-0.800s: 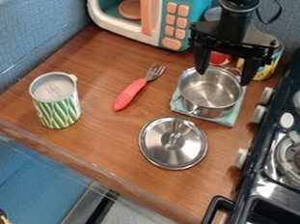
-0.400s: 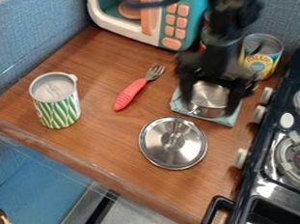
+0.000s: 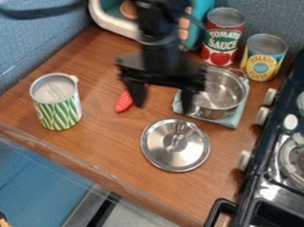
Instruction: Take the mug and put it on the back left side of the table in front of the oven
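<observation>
The patterned green-and-white mug [image 3: 58,102] stands upright at the near left of the wooden table [image 3: 107,137], ungrasped. With its fingers apart and nothing between them, the gripper [image 3: 162,104] hangs right of it; grasping, carrying and placing it far left before the toy oven [image 3: 109,24] all remain.

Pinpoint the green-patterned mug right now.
In the camera view, the mug stands upright on the left of the wooden table, near its front edge, left of the red handle.
</observation>
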Action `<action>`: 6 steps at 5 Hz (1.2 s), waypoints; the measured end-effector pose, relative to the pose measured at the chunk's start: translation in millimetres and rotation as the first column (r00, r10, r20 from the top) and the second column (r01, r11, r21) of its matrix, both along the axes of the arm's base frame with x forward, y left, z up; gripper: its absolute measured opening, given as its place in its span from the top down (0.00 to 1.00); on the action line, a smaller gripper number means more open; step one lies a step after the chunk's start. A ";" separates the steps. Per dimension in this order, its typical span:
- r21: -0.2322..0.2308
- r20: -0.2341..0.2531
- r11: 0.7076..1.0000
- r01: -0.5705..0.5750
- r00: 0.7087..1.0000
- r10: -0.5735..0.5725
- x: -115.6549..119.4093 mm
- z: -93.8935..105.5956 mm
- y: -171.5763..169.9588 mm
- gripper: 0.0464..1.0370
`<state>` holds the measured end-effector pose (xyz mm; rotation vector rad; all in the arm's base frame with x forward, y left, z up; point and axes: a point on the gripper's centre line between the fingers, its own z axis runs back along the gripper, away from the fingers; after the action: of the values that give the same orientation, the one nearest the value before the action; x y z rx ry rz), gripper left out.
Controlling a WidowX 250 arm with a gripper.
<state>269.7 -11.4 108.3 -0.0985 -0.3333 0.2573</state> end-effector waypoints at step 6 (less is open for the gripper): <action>0.087 -0.260 0.982 0.166 0.956 -0.139 -83.6 -51.6 138.8 0.04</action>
<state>186.1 127.3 56.7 0.0157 -0.0836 0.0962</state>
